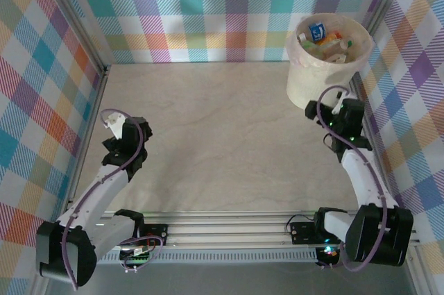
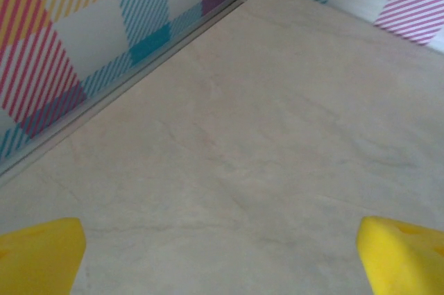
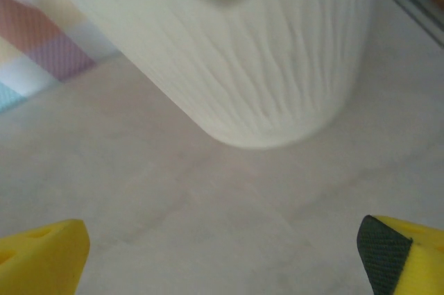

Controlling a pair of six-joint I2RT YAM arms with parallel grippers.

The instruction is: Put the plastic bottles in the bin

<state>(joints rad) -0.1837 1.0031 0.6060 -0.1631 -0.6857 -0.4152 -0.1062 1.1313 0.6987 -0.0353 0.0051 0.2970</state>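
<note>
The bin [image 1: 316, 80], a round cream-white bucket with a thin liner folded over its rim, stands in the far right corner of the desk [image 1: 222, 135], close to both plaid walls [image 1: 208, 10] that meet there. The plastic bottles [image 1: 326, 39] lie inside it in a jumbled heap. One shows a blue and white label and others look orange or clear, but they are too small in the top view to count.

The right arm [image 1: 357, 163] runs along the right edge of the desk with its wrist just on the near side of the bin. In the right wrist view the right gripper [image 3: 222, 260] has its jaws spread wide and nothing between them. Its yellow fingers [image 3: 38, 257] sit at the two lower corners of the view, one with a dark pad. Just ahead of them, the bin's ribbed wall rises from the desk, blurred, and the gripper does not touch it.

The left arm [image 1: 104, 184] reaches up along the left edge, its wrist about halfway between the near and far edges. The left gripper [image 2: 222, 260] is also spread wide and holds nothing, its yellow fingertips [image 2: 38, 257] far apart over bare pale desk surface. It points toward the far left corner, where the left wall meets the desk along a metal strip [image 2: 125, 87].

A metal rail [image 1: 229, 229] along the near edge carries both arm bases.
</note>
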